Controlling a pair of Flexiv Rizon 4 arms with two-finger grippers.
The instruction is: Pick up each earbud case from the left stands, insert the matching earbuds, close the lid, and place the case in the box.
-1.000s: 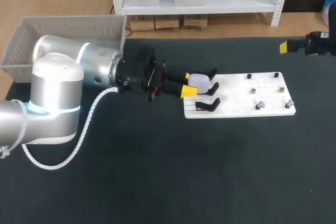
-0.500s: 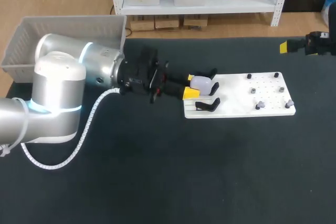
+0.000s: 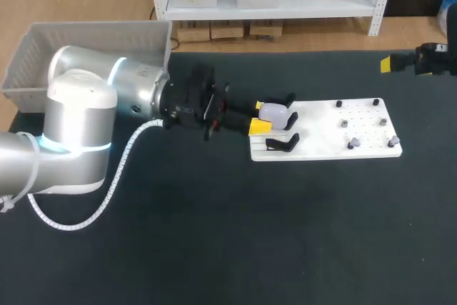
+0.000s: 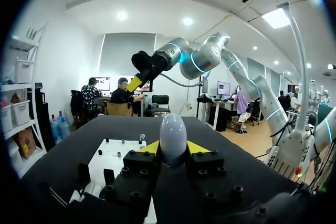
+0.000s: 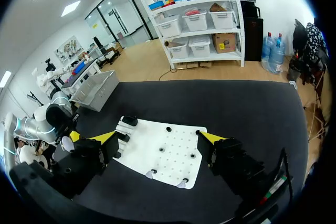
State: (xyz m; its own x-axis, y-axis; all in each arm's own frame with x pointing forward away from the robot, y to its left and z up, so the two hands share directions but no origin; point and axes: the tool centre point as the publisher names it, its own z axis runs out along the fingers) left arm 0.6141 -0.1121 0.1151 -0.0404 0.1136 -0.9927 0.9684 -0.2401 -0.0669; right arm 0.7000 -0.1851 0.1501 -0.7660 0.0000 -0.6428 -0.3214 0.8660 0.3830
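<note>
Your left gripper (image 4: 172, 149) pinches the case (image 4: 172, 135) across its sides | likely light, smooth, slippery; hold mid-body gently | right gripper (image 5: 158, 137) spread wide.

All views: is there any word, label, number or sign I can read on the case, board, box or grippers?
No text can be read on any of them.
Case: plain white, no print shows.
Board: holes and pegs only, no markings.
Box: plain grey, no label shows.
Left gripper and right gripper: plain yellow tips on black bodies, no legible marks.
</note>
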